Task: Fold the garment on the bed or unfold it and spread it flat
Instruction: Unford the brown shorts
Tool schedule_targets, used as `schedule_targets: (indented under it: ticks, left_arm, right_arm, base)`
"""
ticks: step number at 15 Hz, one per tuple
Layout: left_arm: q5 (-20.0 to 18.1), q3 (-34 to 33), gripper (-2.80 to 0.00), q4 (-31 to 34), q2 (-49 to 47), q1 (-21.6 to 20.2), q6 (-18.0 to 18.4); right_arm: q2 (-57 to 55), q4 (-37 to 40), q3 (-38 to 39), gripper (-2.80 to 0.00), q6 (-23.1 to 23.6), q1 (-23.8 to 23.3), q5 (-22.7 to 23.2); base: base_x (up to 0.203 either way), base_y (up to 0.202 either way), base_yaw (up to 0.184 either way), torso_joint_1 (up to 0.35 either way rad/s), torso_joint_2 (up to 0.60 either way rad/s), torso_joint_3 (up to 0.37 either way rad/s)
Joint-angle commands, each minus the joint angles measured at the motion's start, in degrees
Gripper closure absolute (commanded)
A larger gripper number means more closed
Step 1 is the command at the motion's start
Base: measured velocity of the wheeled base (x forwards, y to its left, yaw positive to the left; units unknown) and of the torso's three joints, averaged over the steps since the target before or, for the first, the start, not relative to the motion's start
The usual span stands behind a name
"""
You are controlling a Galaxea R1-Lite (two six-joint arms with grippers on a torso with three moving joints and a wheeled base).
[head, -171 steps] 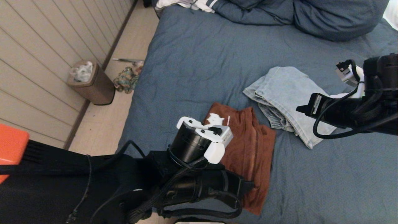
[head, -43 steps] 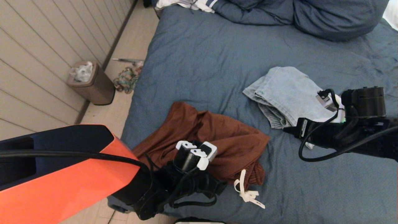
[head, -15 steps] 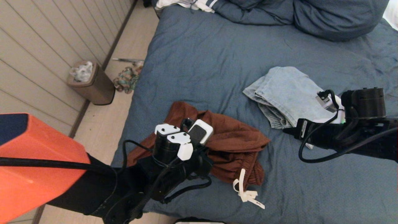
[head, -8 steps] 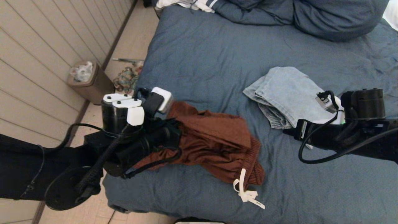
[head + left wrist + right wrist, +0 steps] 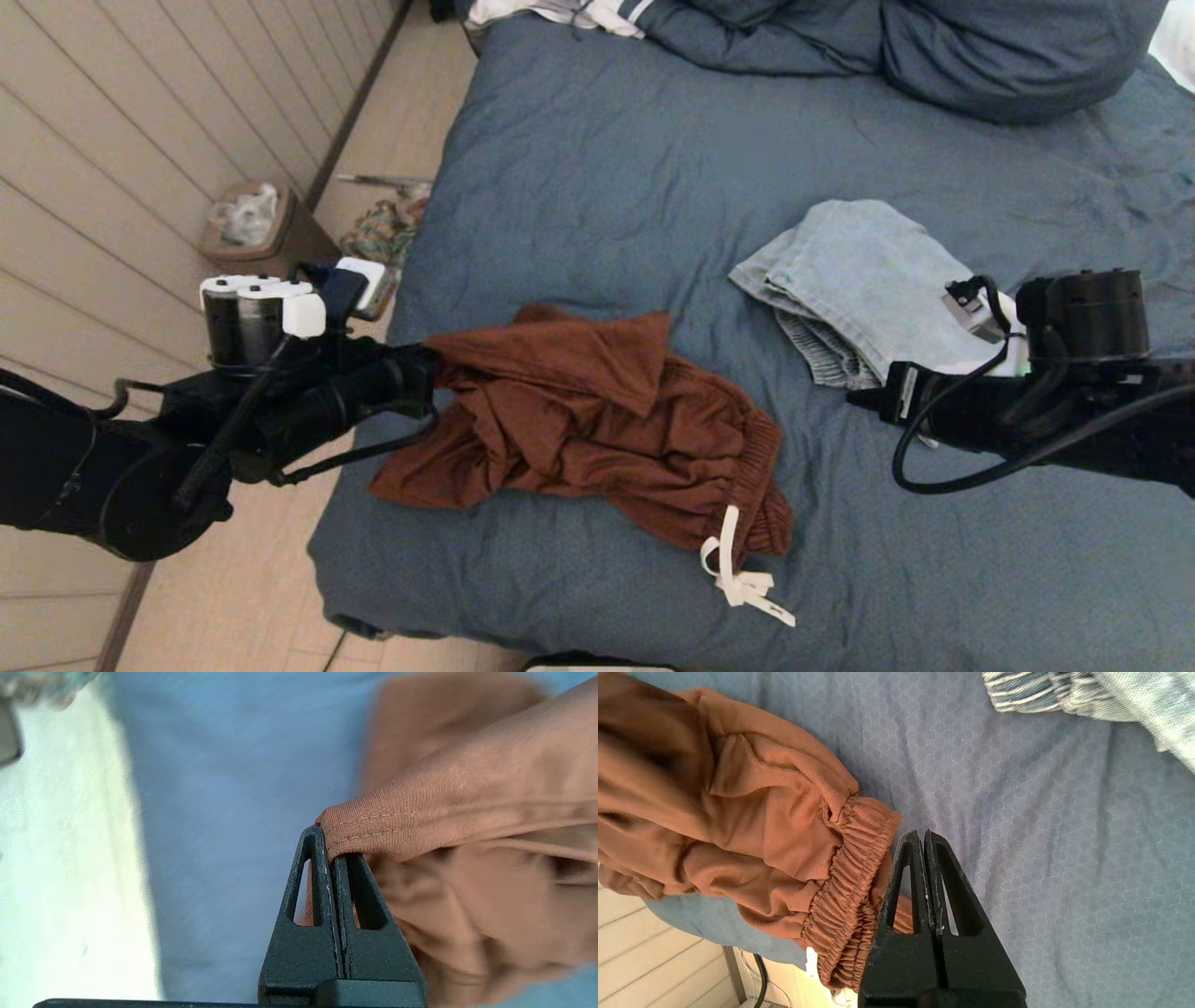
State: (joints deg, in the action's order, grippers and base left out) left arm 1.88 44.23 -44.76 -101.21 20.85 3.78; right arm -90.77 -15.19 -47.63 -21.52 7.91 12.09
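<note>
left gripper [image 5: 327, 847]: jaws clamped on shorts [image 5: 597, 420] hem at the bed [image 5: 607, 168] left edge | shorts rumpled, near side of bed | right gripper [image 5: 922, 842]: jaws closed, empty, by jeans [image 5: 854, 271]

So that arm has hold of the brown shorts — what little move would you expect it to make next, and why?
Probably a little more pull toward the bed's left edge. The left pincer is shut on a stitched hem of the brown shorts, which lie bunched and creased, the waistband resting on the sheet. The right pincer, shut and empty, hovers beside that waistband, apart from the folded jeans.
</note>
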Motion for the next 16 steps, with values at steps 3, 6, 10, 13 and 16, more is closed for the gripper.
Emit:
schedule_targets:
  ticks: [3,6,10,13,16]
  left_arm:
    - [-5.0,-6.3,0.0,-3.0,0.0,-6.9,-0.4]
    - [-5.7,-14.0,0.0,-11.6,-0.7,-7.7,-0.3]
    - [-5.8,-19.0,0.0,-18.3,-4.9,-9.6,-0.4]
    - [-5.7,-21.0,0.0,-21.2,-7.3,-10.5,-0.4]
    - [-5.3,-20.6,0.0,-25.2,-11.1,-11.8,-1.2]
  right_arm:
    - [-0.7,-0.1,-0.7,0.0,-0.6,2.6,-0.1]
    - [-1.3,-0.2,-4.2,0.0,-0.8,8.0,-0.4]
    - [-5.8,0.8,-11.8,0.0,-0.6,16.3,-2.7]
    - [-12.7,3.8,-18.3,0.0,-0.5,21.3,-4.0]
    - [-19.5,5.6,-23.0,0.0,-0.5,26.3,-5.8]
  base:
    - [0.0,0.0,0.0,0.0,0.0,0.0]
    - [0.0,0.0,0.0,0.0,0.0,0.0]
    - [0.0,0.0,0.0,0.0,0.0,0.0]
    - [0.0,0.0,0.0,0.0,0.0,0.0]
    - [0.0,0.0,0.0,0.0,0.0,0.0]
